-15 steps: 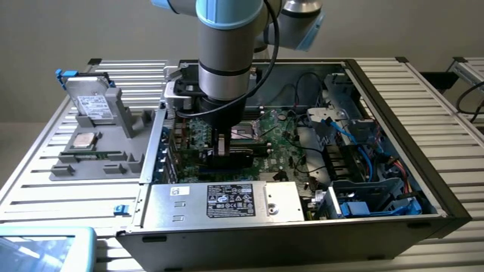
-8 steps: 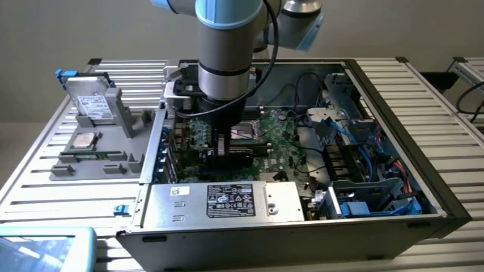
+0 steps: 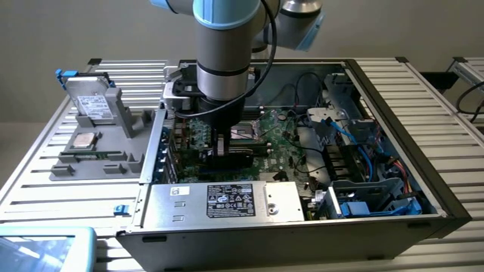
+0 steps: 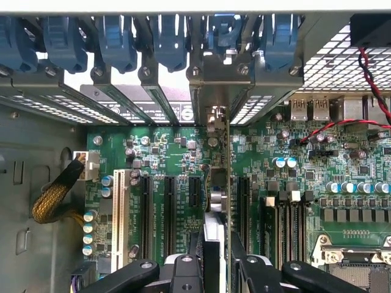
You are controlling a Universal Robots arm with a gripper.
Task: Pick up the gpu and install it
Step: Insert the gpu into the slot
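- Holding the gpu (image 4: 218, 183) edge-on, the gripper (image 4: 214, 268) has its jaws clamped on the card's upper edge, one finger on each face, inside the open computer case (image 3: 423, 170).
- In the exterior view the gripper (image 3: 221, 144) hangs straight down from the arm (image 3: 223, 45) over the motherboard (image 3: 280, 141), with the gpu (image 3: 230, 158) showing as a dark slab below it, just behind the power supply (image 3: 226, 201).
- In the wrist view the card stands upright above the motherboard (image 4: 177, 152), its silver bracket end reaching toward the rear slot openings (image 4: 211, 91) under the blue retention clips (image 4: 171, 36).
- It appears lined up with an expansion slot between the black slots (image 4: 171, 207) and the memory area; whether its edge connector is already seated I cannot tell.
- Judging from this, doing the step well means keeping the card vertical and parallel to the slot, letting the bracket slide into its rear opening, and pressing evenly straight down.
- Risks: a tilted card could bind in the slot or catch the bracket on the case wall.
- Outside the case, a grey parts tray (image 3: 98, 153) on the counter (image 3: 45, 187) carries a hard drive (image 3: 94, 102).
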